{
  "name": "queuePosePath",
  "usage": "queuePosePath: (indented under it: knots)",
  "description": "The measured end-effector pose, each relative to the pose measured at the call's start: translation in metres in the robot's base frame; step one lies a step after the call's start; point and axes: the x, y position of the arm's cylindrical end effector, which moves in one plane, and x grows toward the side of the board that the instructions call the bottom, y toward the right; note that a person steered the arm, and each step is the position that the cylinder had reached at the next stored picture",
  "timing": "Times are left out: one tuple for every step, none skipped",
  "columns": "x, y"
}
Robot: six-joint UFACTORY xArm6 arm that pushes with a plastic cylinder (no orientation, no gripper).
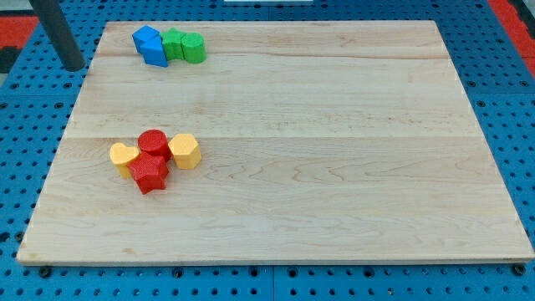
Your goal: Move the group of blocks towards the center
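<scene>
Two groups of blocks lie on the wooden board (334, 150). At the view's top left, two blue blocks (150, 44) touch a green block (173, 43) and a green cylinder-like block (194, 48). At the view's left middle, a red cylinder (154, 143) and a red star-like block (148, 174) sit between a yellow heart-like block (124, 156) and a yellow block (184, 150). My tip (73, 67) is off the board's top left corner, left of the blue blocks and apart from them.
The board lies on a blue perforated table (25, 167). Red surface shows at the view's top corners (17, 25). The dark rod (58, 29) runs up out of the view's top left.
</scene>
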Motion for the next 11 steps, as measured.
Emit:
queuePosePath:
  knots:
    - [0.000,0.000]
    - [0.001,0.000]
    - [0.003,0.003]
    - [0.003,0.003]
    - [-0.001,0.003]
    - [-0.037,0.028]
    - [-0.051,0.034]
    - [-0.065,0.082]
    - [-0.065,0.135]
    - [-0.053,0.159]
    - [-0.049,0.193]
